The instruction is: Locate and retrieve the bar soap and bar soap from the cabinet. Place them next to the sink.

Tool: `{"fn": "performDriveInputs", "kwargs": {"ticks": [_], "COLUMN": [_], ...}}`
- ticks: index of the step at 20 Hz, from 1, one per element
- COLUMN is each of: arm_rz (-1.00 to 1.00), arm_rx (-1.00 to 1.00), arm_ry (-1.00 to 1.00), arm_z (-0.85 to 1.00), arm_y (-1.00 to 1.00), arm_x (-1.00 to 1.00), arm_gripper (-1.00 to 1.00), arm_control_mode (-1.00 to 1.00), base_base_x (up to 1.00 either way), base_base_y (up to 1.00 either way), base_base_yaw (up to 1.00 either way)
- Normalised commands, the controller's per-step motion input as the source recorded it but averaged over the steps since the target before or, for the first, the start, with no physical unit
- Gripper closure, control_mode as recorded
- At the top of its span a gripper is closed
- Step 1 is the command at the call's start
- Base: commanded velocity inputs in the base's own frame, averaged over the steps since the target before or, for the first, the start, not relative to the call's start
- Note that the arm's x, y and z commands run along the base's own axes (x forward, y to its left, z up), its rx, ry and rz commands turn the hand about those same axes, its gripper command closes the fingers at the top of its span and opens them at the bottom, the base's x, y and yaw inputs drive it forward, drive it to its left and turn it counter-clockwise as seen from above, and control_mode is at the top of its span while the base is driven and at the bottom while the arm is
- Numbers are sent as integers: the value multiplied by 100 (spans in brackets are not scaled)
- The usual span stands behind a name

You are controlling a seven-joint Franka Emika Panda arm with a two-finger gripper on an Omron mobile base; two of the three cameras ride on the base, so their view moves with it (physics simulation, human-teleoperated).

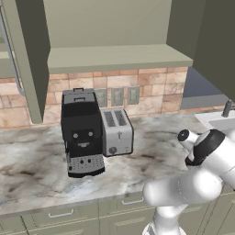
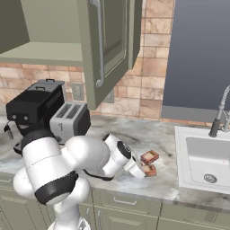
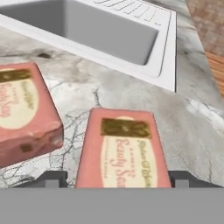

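Two bar soaps lie on the marble counter just left of the sink. The farther bar soap rests free. The nearer bar soap sits at my gripper. In the hand view this pink-faced bar soap lies flat between my fingertips, with a small gap on the left side, so the gripper is open. The other bar soap is to its left, and the sink is beyond. The olive cabinet stands open with a bare shelf.
A black coffee machine and a silver toaster stand on the counter to the left. The open cabinet door juts out above the counter. A dark faucet rises behind the basin. Drawer fronts line the counter front.
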Motion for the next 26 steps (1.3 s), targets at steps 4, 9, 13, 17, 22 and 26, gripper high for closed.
{"fn": "performDriveInputs", "kwargs": {"ticks": [4, 9, 13, 17, 22, 26], "arm_rz": [0, 0, 5, 13, 23, 23], "arm_rx": [1, 10, 11, 12, 13, 22], "arm_ry": [1, -2, 1, 8, 17, 12], "arm_z": [28, 53, 71, 60, 51, 46], "arm_y": [9, 30, 57, 68, 62, 46], "arm_x": [-8, -22, -19, -5, 12, 44], "arm_gripper": [-100, -100, -100, -100, -100, -100], "arm_control_mode": [-100, -100, -100, -100, -100, -100], "base_base_x": [0, 0, 0, 0, 0, 0], "base_base_y": [0, 0, 0, 0, 0, 0], "base_base_yaw": [0, 0, 0, 0, 0, 0]}}
